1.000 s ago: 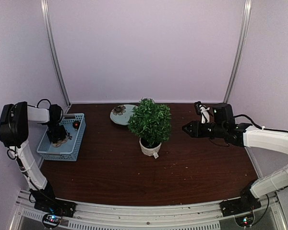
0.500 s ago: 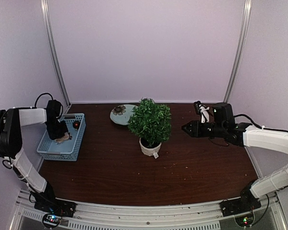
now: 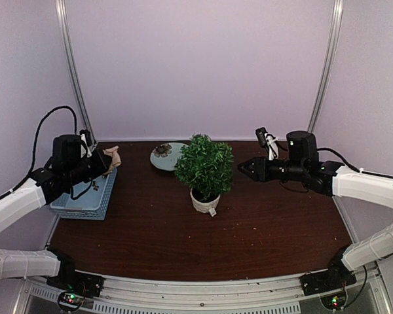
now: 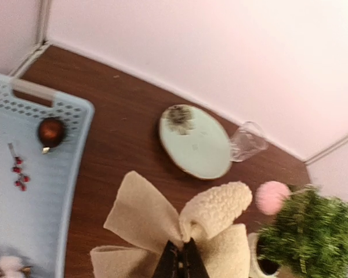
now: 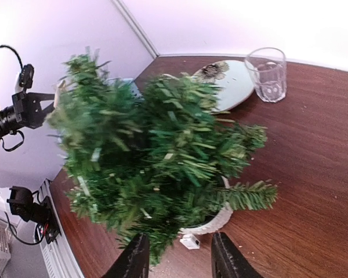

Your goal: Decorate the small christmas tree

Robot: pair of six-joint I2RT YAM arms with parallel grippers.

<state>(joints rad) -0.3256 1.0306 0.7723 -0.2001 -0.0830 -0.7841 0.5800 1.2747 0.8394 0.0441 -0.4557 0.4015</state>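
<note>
- The left gripper point(image 3: 107, 161) hangs above the far end of the light blue basket point(image 3: 78, 210). Its jaws are pinched tight on the middle of a beige fabric bow point(image 4: 185, 223).
- Inside the basket lie a white cottony tuft point(image 4: 3, 265) at the near corner, a sprig of red berries point(image 4: 18, 172) and, farther along, a dark red ball point(image 4: 51, 131).
- The small christmas tree point(image 3: 205, 165) stands upright in its off-white pot point(image 3: 204, 200) at about the middle of the dark brown table point(image 3: 183, 245), between the two grippers.
- The right gripper point(image 3: 243, 169) hovers just beside the tree's crown and points at it. Its jaws are parted and hold nothing.
- A pink fuzzy ball point(image 4: 272, 197) shows at the tree's edge in the left wrist view. The blur makes it hard to tell whether it hangs on a branch.
- Behind the tree lies a pale green plate point(image 3: 164, 157) with a dark, cone-like lump point(image 4: 178, 116) on it.
- A clear glass cup point(image 5: 267, 74) stands upright just beside the plate, near the back wall.
</note>
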